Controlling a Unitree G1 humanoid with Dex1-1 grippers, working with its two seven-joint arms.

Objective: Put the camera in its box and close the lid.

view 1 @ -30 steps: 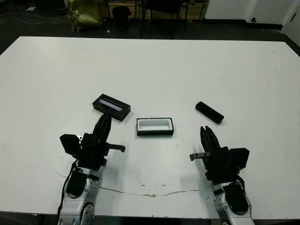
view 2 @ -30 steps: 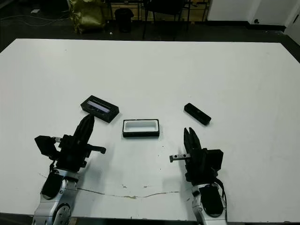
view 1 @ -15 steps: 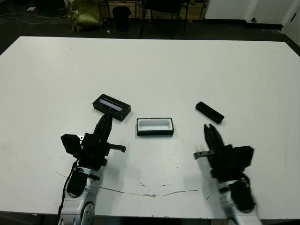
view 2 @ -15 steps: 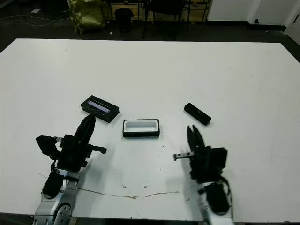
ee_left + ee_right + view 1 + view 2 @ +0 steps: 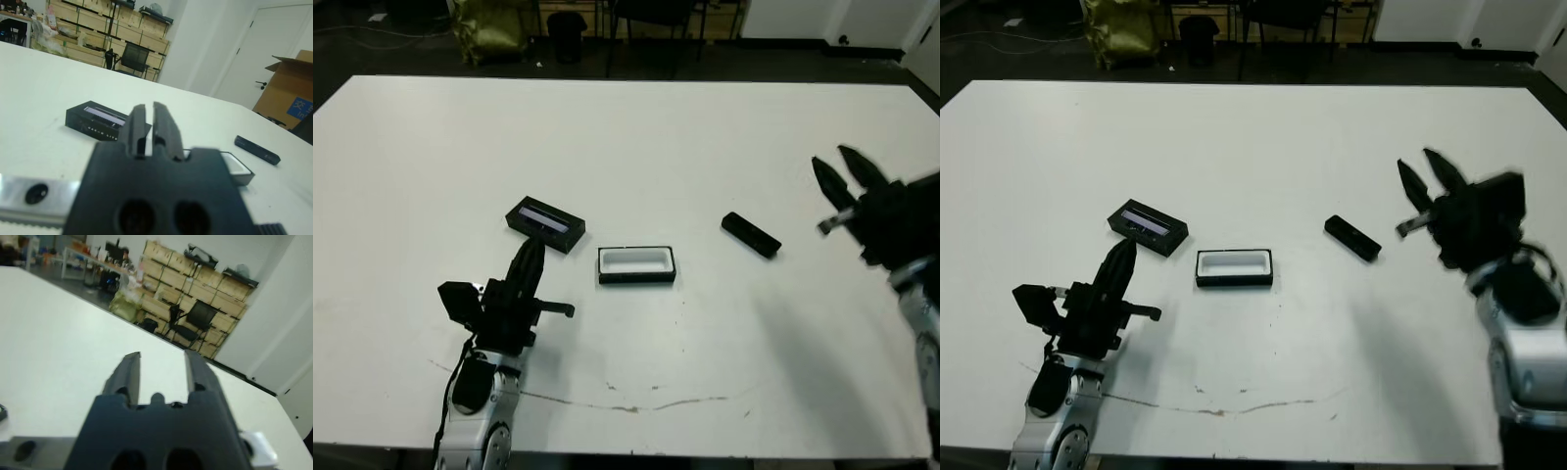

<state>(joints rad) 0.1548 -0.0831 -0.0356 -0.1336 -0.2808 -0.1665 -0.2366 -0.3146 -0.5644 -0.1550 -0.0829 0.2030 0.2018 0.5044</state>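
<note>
The camera (image 5: 751, 235), a slim black bar, lies flat on the table right of centre. The box (image 5: 637, 264), a black tray with a white lining, sits open and holds nothing at the table's middle. Left of it lies the lid (image 5: 546, 224), its pale strip facing up. My left gripper (image 5: 530, 257) rests low near the front, shut, its tips just short of the lid (image 5: 95, 120). Raised above the table, my right gripper (image 5: 839, 171) stands open to the right of the camera, holding nothing. Both fingers (image 5: 129, 369) stand well apart in its wrist view.
The white table (image 5: 656, 137) stretches wide behind the three objects. A thin crack line (image 5: 636, 406) runs along its front. Chairs and a yellow-green bag (image 5: 489, 29) stand on the floor beyond the far edge.
My right arm has lifted from the table's front and swung up and to the right, past the camera, with its fingers now apart. The left arm, box, lid and camera stayed put.
</note>
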